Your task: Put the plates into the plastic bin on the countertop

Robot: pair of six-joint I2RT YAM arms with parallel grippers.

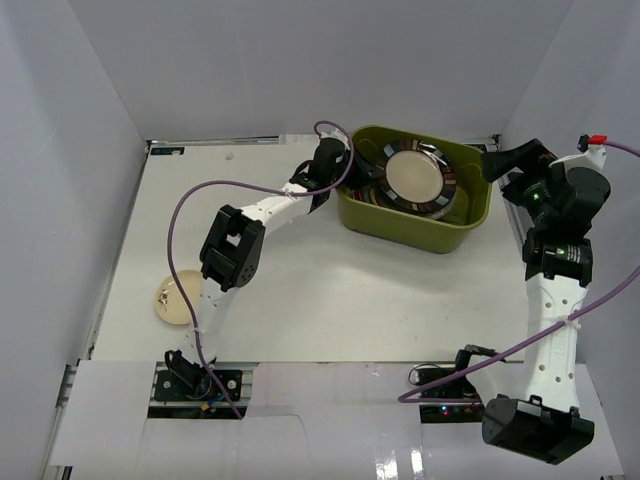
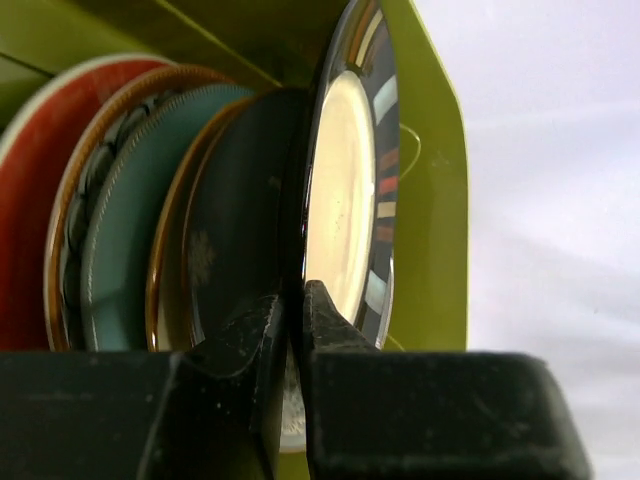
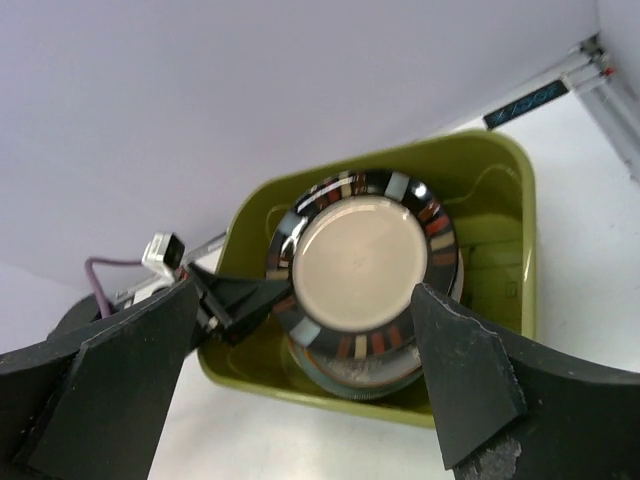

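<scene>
We've got the left gripper [image 1: 345, 168] pinched on the glossy rim of the black-rimmed beige plate [image 1: 413, 176]. That's the round top one of 6 glazed plates [image 2: 130, 230] stacked at a tilt inside the olive-green plastic bin [image 1: 400, 232], a smooth tub with rounded corners. The right gripper [image 1: 495, 160] hangs by the bin's right end, jaws wide apart, holding nothing. 1 small cream plate [image 1: 176, 298] sits on the matte white countertop [image 1: 330, 290] near the left arm's base.
</scene>
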